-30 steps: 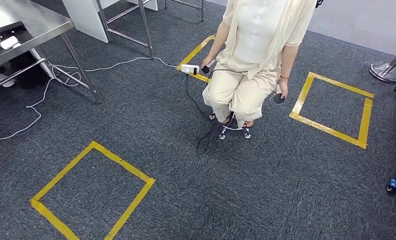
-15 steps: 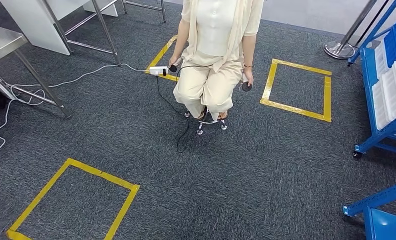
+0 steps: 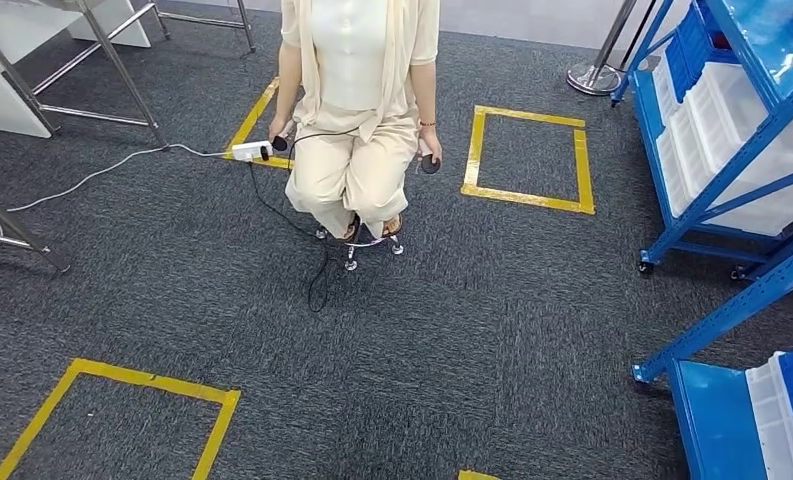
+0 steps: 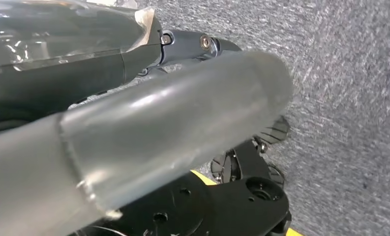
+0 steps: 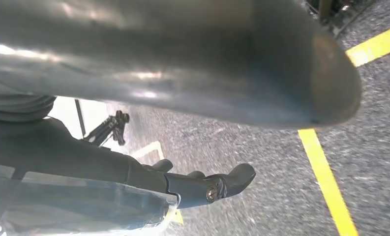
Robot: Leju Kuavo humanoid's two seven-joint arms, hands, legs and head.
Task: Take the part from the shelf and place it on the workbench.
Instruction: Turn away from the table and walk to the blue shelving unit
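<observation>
A blue shelf [image 3: 741, 163] stands at the right in the head view, with white trays [image 3: 709, 127] on its levels and a blue bin [image 3: 688, 45] near the top. I cannot make out the part among them. Metal table legs [image 3: 120, 66] show at the far left. My left hand [image 4: 183, 113] hangs over the grey carpet with its thumb and dark fingers [image 4: 193, 44] apart and nothing in them. My right hand [image 5: 193, 78] likewise hangs empty above the carpet, its fingers [image 5: 217, 184] stretched out.
A person [image 3: 357, 110] sits on a wheeled stool [image 3: 357, 250] straight ahead, holding small dark controllers, with a cable and a white power strip [image 3: 249, 151] on the floor. Yellow tape squares [image 3: 527, 160] mark the carpet. A chrome post base [image 3: 590, 76] stands by the shelf.
The camera has turned to the right: the whole scene has slid left, the steel table's top has left the picture and the blue shelf has come in at the right.
</observation>
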